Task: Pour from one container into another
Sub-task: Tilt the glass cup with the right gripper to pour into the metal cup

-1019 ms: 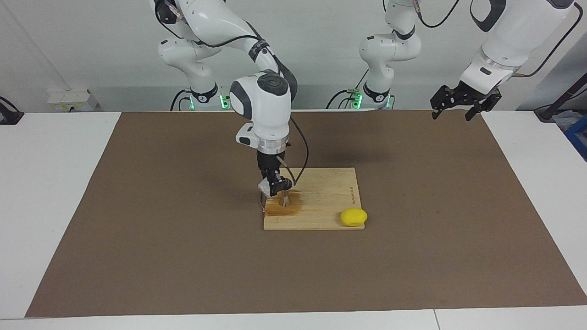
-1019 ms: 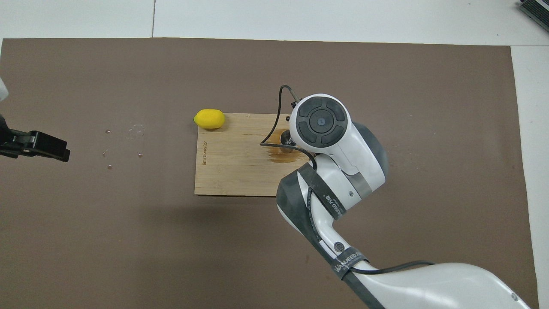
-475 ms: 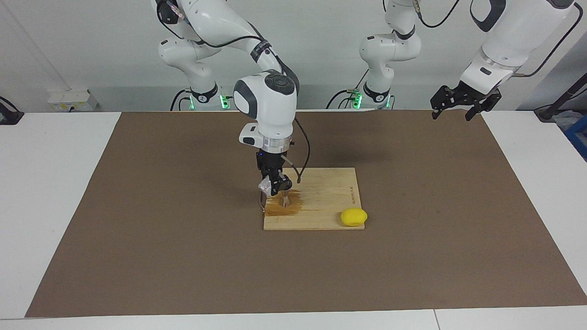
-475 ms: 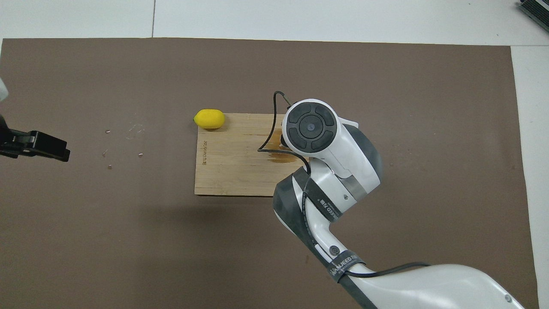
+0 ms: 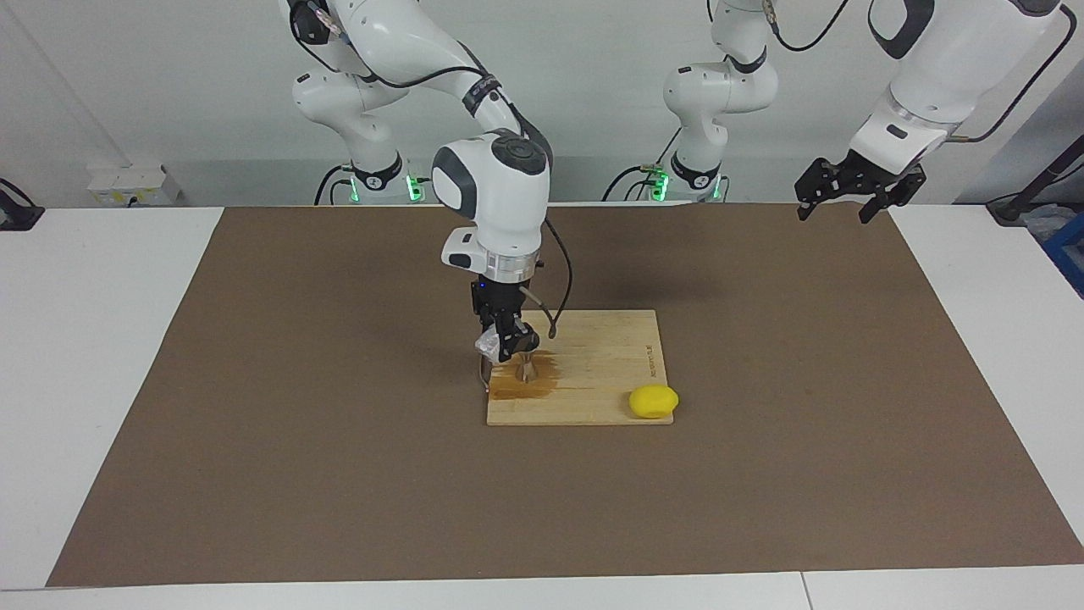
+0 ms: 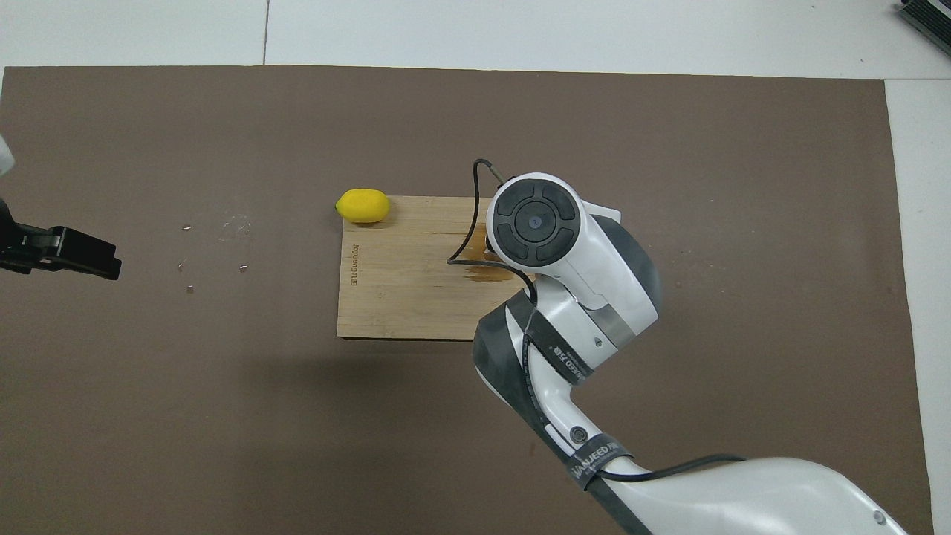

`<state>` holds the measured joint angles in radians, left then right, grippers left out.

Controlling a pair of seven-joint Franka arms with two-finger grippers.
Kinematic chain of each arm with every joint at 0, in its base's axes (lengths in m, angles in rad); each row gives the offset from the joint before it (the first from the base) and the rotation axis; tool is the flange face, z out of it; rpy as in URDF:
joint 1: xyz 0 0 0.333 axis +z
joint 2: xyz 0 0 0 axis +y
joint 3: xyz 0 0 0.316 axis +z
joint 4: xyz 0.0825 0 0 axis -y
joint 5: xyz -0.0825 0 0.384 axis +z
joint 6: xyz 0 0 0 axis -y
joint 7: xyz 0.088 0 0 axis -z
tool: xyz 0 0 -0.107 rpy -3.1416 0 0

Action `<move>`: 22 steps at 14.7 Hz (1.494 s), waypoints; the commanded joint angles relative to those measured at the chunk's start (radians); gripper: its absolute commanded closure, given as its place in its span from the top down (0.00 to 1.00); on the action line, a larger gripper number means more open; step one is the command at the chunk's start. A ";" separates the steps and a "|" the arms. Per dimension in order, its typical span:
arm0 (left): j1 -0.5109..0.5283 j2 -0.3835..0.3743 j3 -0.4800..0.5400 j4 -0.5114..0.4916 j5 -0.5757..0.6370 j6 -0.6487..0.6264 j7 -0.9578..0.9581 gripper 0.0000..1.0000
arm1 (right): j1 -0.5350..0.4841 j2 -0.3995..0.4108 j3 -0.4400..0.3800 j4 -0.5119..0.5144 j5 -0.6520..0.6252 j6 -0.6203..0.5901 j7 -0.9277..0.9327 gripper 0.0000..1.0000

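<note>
White table [image 5: 102, 339] under brown mat [image 5: 339, 474]; wooden board [image 5: 610, 356] atop.

Illumination: bright, even, from above. Soft shadows fall on the brown mat [image 5: 762, 440] beneath both arms. Focus sharp; no glare.

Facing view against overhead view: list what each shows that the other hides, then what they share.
Only the facing view shows the right gripper holding the tilted glass cup over the steel jigger, which stands on the wet stain. Only the overhead view shows small bits scattered on the mat near the waiting left gripper; there the right arm hides cup and jigger. Both show the wooden board and the lemon at its corner.
</note>
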<state>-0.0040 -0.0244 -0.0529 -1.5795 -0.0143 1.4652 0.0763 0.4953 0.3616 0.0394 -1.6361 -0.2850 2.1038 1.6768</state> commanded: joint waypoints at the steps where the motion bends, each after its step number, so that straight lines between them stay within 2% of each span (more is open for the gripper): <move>1: -0.002 -0.032 0.002 -0.040 0.011 0.018 0.005 1.00 | -0.003 0.007 0.005 0.035 -0.006 -0.031 -0.009 0.08; 16: -0.002 -0.032 0.002 -0.039 0.010 0.018 0.005 1.00 | -0.050 0.005 0.002 0.047 0.220 -0.039 0.026 0.09; 22: -0.002 -0.032 0.002 -0.039 0.011 0.018 0.005 1.00 | -0.129 0.007 0.004 0.047 0.354 -0.045 0.020 0.09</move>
<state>-0.0040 -0.0245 -0.0529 -1.5795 -0.0143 1.4652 0.0763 0.4047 0.3616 0.0326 -1.6100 0.0149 2.0785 1.6885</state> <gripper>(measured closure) 0.000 0.489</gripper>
